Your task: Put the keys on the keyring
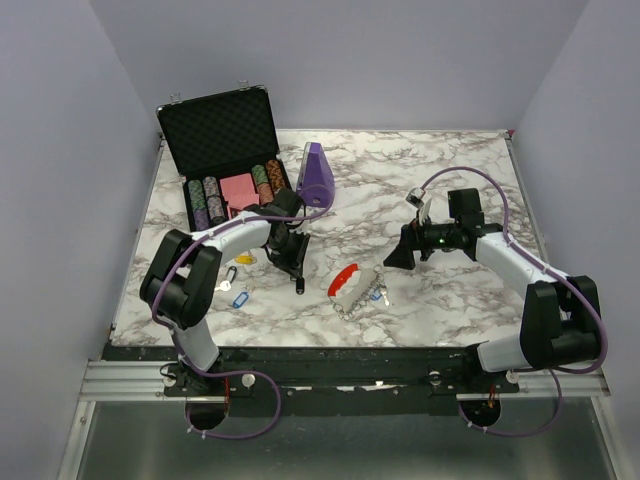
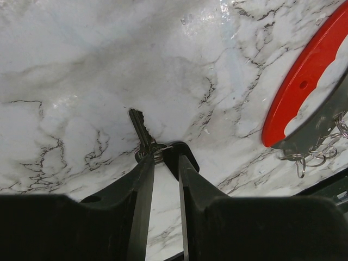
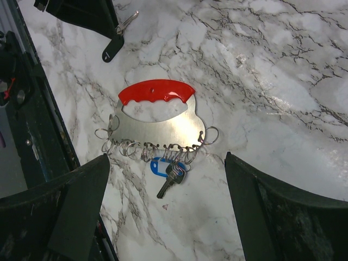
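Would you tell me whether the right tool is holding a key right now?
No, the right tool stands wide open with nothing gripped, and the keyring lies on the table beyond it.

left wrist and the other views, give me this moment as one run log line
left gripper: shut on black key | right gripper: open, clear of keyring | keyring: blue-tagged key at its rings
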Controlling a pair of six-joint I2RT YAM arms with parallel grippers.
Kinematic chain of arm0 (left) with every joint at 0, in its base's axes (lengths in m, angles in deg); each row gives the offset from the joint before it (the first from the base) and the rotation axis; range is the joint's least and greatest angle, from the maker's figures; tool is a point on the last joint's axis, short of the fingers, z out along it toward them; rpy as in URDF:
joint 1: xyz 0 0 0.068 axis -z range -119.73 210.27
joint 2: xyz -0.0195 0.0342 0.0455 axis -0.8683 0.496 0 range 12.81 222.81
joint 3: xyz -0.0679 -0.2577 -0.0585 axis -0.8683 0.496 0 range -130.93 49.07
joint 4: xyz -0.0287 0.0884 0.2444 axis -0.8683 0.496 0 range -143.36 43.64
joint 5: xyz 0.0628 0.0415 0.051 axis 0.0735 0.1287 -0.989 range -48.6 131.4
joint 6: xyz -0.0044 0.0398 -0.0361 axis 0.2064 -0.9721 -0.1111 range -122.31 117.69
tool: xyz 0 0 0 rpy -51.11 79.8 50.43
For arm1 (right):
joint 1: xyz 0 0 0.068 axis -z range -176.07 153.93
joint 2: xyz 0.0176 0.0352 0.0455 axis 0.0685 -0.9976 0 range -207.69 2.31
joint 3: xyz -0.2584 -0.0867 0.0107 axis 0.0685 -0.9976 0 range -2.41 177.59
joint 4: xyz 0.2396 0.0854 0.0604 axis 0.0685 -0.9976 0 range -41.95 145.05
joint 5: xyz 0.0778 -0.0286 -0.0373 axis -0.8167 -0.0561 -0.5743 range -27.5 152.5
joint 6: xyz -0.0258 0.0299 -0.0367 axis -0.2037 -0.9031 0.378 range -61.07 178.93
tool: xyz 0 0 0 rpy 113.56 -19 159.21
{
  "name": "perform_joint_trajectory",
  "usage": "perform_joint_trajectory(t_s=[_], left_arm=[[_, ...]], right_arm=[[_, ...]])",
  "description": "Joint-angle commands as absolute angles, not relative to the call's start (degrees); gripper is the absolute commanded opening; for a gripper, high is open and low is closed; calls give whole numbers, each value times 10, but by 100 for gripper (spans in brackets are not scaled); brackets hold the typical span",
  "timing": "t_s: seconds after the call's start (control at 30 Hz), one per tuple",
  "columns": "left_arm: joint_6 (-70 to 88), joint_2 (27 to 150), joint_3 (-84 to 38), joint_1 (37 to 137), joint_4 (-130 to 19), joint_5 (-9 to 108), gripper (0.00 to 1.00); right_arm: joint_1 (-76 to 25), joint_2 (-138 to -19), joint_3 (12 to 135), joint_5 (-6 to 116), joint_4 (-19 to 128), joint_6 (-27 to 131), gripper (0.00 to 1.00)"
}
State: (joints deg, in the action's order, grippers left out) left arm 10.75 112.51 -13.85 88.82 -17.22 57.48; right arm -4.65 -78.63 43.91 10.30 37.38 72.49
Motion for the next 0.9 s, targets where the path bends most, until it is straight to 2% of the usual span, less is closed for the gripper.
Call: perform_joint_trajectory(t_s=[0.0,0.53,0.67,0.87], left_arm=[[102,1135,-151,886,-164,578,33],[103,1135,-152,886,-162,574,30],[105,1132,-152,886,-161,565,37],[107,1130,-152,885,-162,563,39]], right_arm=[[-49,-774,446,97,366,733,95],[-49,-774,446,97,365,733,95],[-49,-774,447,97,365,733,95],[-49,-774,447,95,365,734,95]])
